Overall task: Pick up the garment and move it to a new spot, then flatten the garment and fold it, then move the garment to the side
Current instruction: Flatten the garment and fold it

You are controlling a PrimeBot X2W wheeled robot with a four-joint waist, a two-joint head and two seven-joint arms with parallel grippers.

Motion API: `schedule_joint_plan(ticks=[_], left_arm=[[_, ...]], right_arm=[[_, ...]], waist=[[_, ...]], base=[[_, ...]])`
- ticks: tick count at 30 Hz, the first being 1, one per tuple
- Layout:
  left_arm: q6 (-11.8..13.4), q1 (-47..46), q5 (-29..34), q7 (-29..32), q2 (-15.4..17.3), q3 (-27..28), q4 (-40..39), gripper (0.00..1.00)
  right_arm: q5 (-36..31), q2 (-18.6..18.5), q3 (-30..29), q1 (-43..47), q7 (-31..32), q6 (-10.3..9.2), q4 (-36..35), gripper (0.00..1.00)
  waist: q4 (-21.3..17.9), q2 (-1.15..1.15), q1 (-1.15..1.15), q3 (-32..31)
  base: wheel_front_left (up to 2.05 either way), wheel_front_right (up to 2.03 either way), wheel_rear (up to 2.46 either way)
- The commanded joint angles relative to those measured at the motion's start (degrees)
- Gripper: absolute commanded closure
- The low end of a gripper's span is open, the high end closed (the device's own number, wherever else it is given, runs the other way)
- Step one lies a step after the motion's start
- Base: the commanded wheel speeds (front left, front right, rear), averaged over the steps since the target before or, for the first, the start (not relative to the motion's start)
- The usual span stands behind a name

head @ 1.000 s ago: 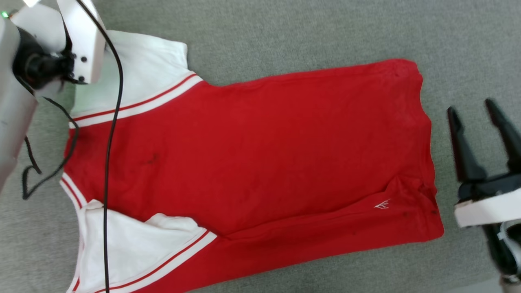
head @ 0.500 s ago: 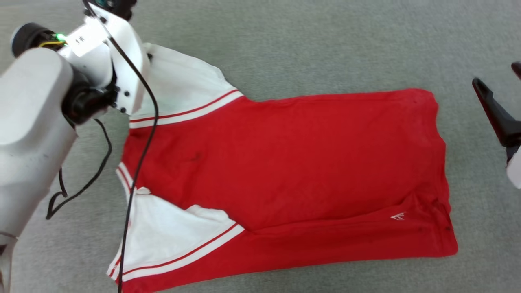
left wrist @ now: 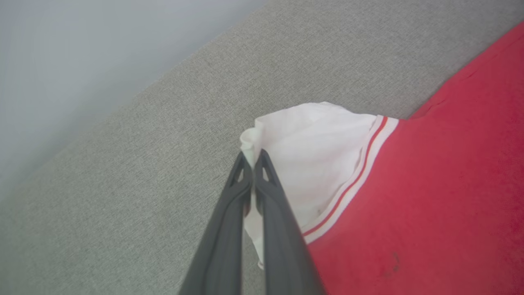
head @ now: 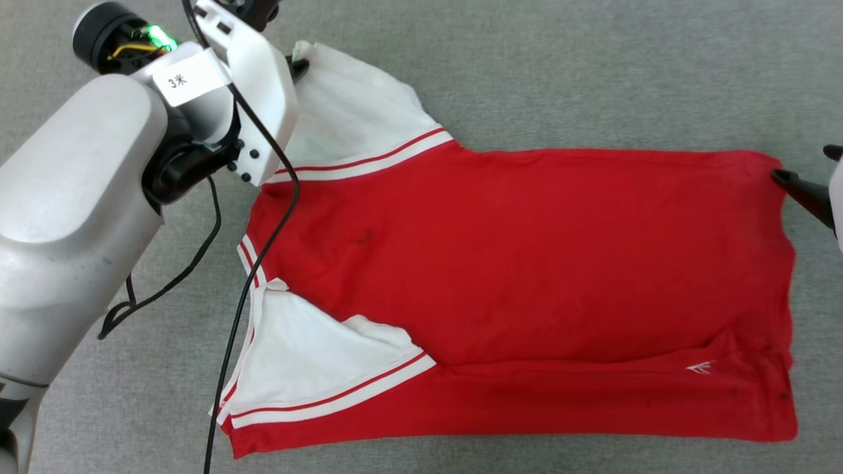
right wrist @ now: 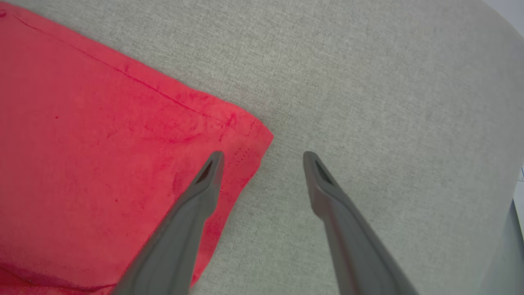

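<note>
From the head view I had the garment laid out lengthwise on the grey cloth surface, collar end to my left and hem to my right, print side down. A long crease ran along its near edge past the small white hem logo.

That view hid the grip, because the pale left forearm and its wrist housing covered the fingers. The left wrist view showed it plainly: the left gripper was pressed together on the outer corner of the far white sleeve, and the cloth bunched to a peak at the tips. It also showed the edge of the surface, with a pale blur beyond.

The right wrist view showed the right gripper with its jaws spread wide. One finger was over the far hem corner and the other over bare grey cloth. I could not tell whether it touched the fabric.

A black cable hung from the left arm across the collar and the near sleeve.

A second earlier the head camera had pointed elsewhere, so the whole scene sat differently. Relative to the shirt, the right gripper had then stood off the nearer half of the hem, clear of the cloth, and the far sleeve had lain flatter under the arm.
</note>
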Motion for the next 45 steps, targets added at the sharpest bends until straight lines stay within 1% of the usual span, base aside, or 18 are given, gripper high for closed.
schedule_joint_plan(ticks=[1,5,8,11,14,15,16,17,22,25,28,31,36,40,45], left_arm=[[0.2,-0.6,0.3,-0.3,-0.3,-0.1,-0.3,1.0],[0.1,-1.5,0.7,-0.8,-0.6,-0.2,-1.2,1.0],[0.1,-1.9,0.8,-1.3,-0.6,-0.3,-1.6,1.0],[0.1,-2.3,0.7,-1.9,-0.5,-0.4,-1.4,1.0],[0.1,-2.4,0.4,-2.3,-0.2,-0.5,-0.8,1.0],[0.1,-2.4,0.4,-2.4,-0.1,-0.6,-0.7,1.0],[0.0,-2.3,0.3,-2.6,0.0,-0.6,-0.5,1.0],[0.0,-2.2,0.2,-2.7,0.2,-0.6,-0.3,1.0],[0.0,-1.5,-0.4,-4.5,0.4,-0.5,0.7,1.0],[0.0,-0.2,-0.7,-5.5,1.2,-0.8,0.7,1.0],[0.1,1.6,-1.1,-6.7,2.0,-0.7,-0.2,1.0],[0.8,4.0,-1.6,-7.9,3.1,-0.6,-1.8,1.0],[3.1,9.6,-2.6,-9.5,5.4,-0.5,-6.5,1.0],[5.5,15.0,-3.8,-10.4,7.4,-0.6,-10.9,1.0],[8.8,21.6,-5.3,-11.1,9.8,-0.9,-15.8,1.0]], right_arm=[[-0.1,0.7,0.4,-1.2,0.0,-0.05,0.8,0.0],[-0.7,2.0,3.7,-3.9,-1.5,-0.05,5.6,0.0],[-1.0,2.7,7.3,-4.4,-2.6,-0.05,9.0,0.0],[-0.6,3.5,12.6,-2.9,-2.9,0.01,12.3,0.0],[1.6,4.0,16.7,-1.9,-3.5,0.12,14.5,0.0],[2.2,4.0,17.3,-2.2,-4.4,0.22,14.9,0.05],[2.5,3.9,17.5,-2.9,-5.6,0.24,15.4,0.58],[2.8,3.8,17.6,-3.9,-6.8,0.2,15.8,1.0],[3.7,3.0,17.6,-8.4,-15.3,-0.05,17.0,1.0],[4.3,2.7,18.5,-9.5,-19.6,-0.06,17.0,1.0],[4.7,2.0,19.7,-9.3,-23.5,-0.06,17.0,1.0],[4.9,1.5,20.6,-7.9,-27.2,-0.07,16.6,1.0],[4.7,1.0,21.9,-4.8,-31.4,-0.07,15.3,1.0],[4.1,0.3,21.3,-1.4,-34.1,-0.07,14.4,1.0],[3.3,0.4,19.9,3.5,-36.5,-0.07,13.2,1.0]], waist=[[0.7,0.0,0.0,0.9],[1.6,0.0,0.0,2.5],[2.1,0.0,0.0,3.5],[2.3,0.0,0.0,3.9],[2.2,0.0,0.0,3.9],[2.1,0.0,0.0,3.8],[1.9,0.0,0.0,3.7],[1.7,0.0,0.0,3.6],[1.0,0.0,0.0,1.8],[0.4,0.0,0.0,0.2],[0.2,0.0,0.0,-1.7],[0.2,0.0,0.0,-3.6],[0.4,0.0,0.0,-6.8],[0.7,0.0,0.0,-8.9],[1.4,0.0,0.0,-10.9]], base=[[0.0,0.0,0.0],[0.0,0.0,0.0],[0.0,0.0,0.0],[0.0,0.0,0.0],[0.0,0.0,0.0],[0.0,0.0,0.0],[0.0,0.0,0.0],[0.0,0.0,0.0],[0.0,0.0,0.0],[0.0,0.0,0.0],[0.0,0.0,0.0],[0.0,0.0,0.0],[0.0,0.0,0.0],[0.0,0.0,0.0],[0.0,0.0,0.0]])
